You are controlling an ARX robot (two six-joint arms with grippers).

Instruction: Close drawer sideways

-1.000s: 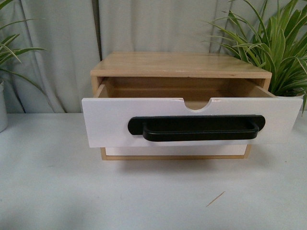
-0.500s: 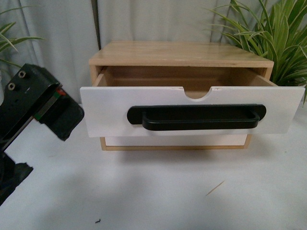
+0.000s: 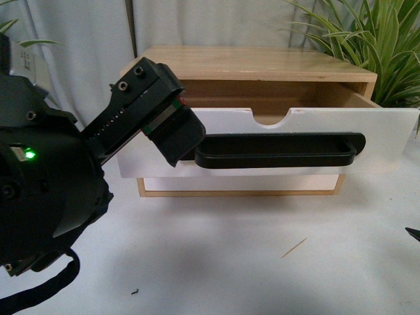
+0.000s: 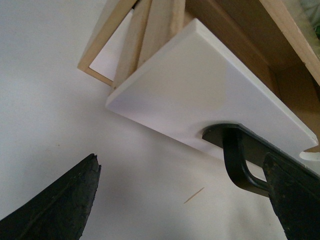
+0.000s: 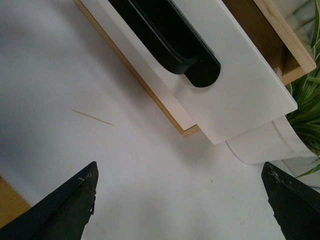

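- The wide white-fronted wooden drawer with a half-round notch in its rim sits in the top slot of the pale wooden cabinet. It is pulled out towards the camera, and its brown inside is open to view.
- The drawer's long black bar handle runs across the front. Its left end, and part of the drawer's left end with it, are hidden in the front view behind the left gripper.
- In the left wrist view the jaws of that gripper stand wide apart, with table and the handle's left end between them. One dark finger is cut off by the frame edge and the other overlaps the handle's end — whether it touches cannot be told.
- The bulky black left arm, with a green light lit on it, fills the near-left of the front view and covers the table there.
- The right gripper also has its jaws spread wide and holds nothing. Only its two fingertips show, hanging over the white table near the drawer's right end.
- Below the drawer, the plain white lower front shows only as a narrow strip.
- A thin wooden sliver lies on the table in front of the cabinet, apart from everything else.
- A green long-leaved plant stands behind the cabinet on the right — its white pot is partly hidden by the drawer front.
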